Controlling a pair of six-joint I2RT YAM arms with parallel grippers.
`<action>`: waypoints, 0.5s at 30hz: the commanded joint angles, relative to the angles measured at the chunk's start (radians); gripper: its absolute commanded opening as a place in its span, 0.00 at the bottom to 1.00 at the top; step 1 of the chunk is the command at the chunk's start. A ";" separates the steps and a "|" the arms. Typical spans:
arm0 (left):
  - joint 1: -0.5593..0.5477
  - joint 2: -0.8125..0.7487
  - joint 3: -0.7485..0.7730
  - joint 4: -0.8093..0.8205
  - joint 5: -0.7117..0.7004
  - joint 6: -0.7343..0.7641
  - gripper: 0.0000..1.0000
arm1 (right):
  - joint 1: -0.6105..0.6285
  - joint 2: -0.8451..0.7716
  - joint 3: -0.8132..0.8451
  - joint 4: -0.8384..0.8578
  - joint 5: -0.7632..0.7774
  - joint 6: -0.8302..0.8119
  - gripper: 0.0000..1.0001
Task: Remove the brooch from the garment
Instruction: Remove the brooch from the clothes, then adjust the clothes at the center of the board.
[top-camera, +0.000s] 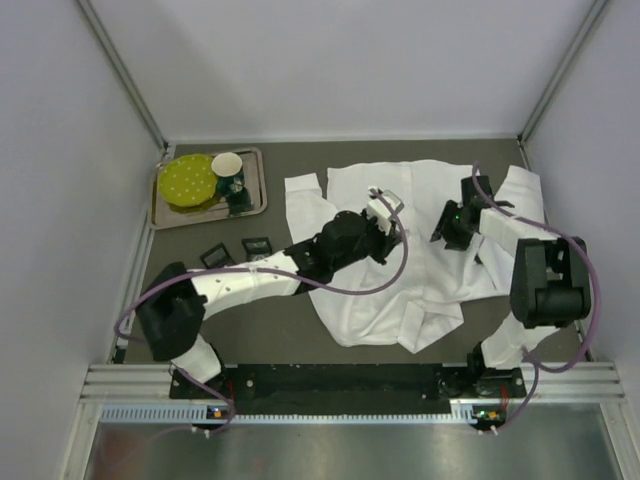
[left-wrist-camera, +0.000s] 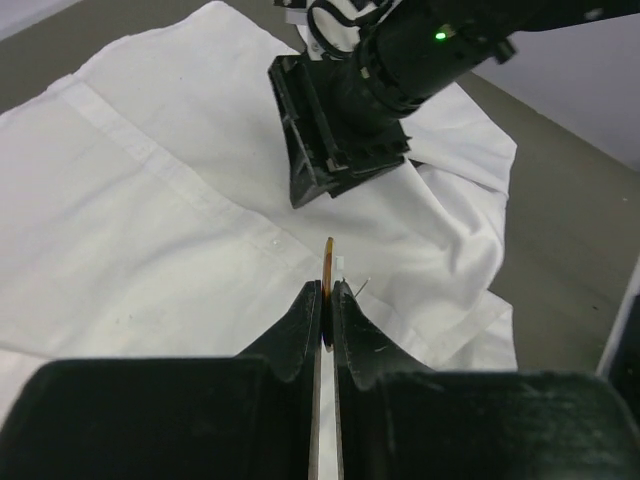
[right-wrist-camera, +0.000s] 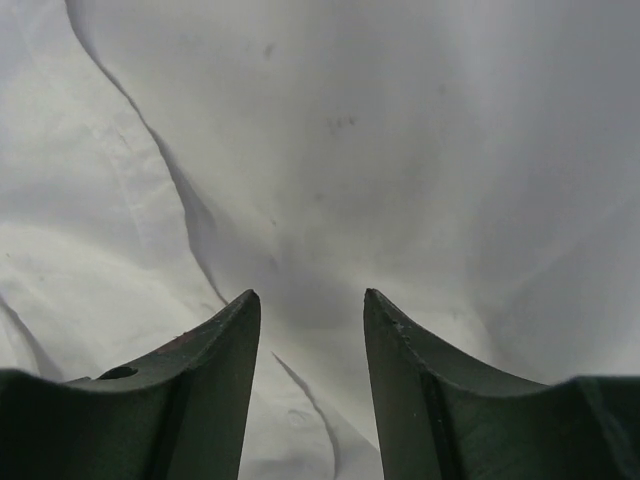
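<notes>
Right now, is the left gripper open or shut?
Shut: the left gripper fingers pinch the thin brooch edge-on, no gap; shirt behind.

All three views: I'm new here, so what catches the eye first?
A big white shirt sprawls across the middle and right of the table. The left hand pinches a thin orange-edged brooch above it, while the right hand hovers open over the cloth.

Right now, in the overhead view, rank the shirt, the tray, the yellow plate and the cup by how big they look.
Largest to smallest:
1. shirt
2. tray
3. yellow plate
4. cup
No two look close in size.
</notes>
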 joint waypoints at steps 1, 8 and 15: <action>-0.004 -0.169 -0.106 -0.044 0.018 -0.123 0.00 | 0.044 0.100 0.092 0.067 0.007 0.000 0.47; -0.004 -0.425 -0.247 -0.138 -0.056 -0.216 0.00 | 0.066 0.246 0.232 0.093 0.005 0.011 0.48; -0.004 -0.539 -0.318 -0.185 -0.143 -0.213 0.00 | 0.086 0.454 0.450 0.094 -0.088 0.012 0.49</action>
